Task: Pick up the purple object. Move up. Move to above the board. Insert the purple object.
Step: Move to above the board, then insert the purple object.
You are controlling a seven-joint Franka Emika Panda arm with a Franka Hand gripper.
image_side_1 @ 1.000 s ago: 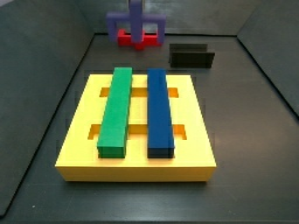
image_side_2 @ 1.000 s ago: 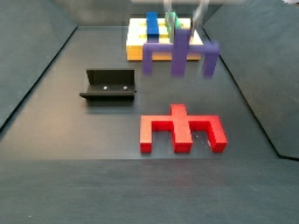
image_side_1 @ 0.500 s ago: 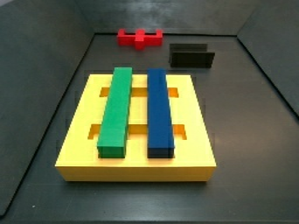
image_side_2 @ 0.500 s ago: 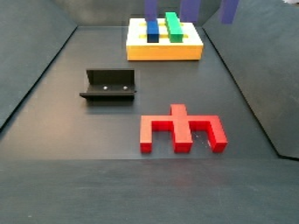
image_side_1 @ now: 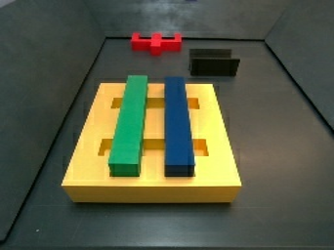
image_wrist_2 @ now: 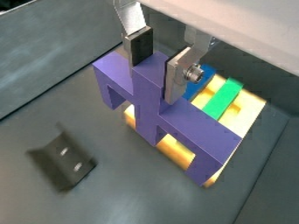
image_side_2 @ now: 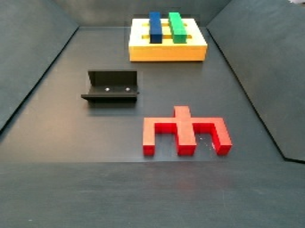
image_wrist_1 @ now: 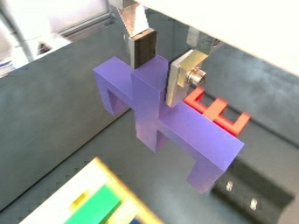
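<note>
Purple object [image_wrist_1: 158,118] stem up in closed claw [image_wrist_1: 163,63], crossbar level, legs down.

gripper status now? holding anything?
Gripper: shut on the purple object, fingers clamping its raised stem in both wrist views; lifted out of both side views.

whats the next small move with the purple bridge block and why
Probably carry it sideways toward the yellow slotted board. The gripper clamps the purple bridge-shaped block by its stem, lifted above both side views; in a wrist view the board lies partly beneath, not centred.
</note>
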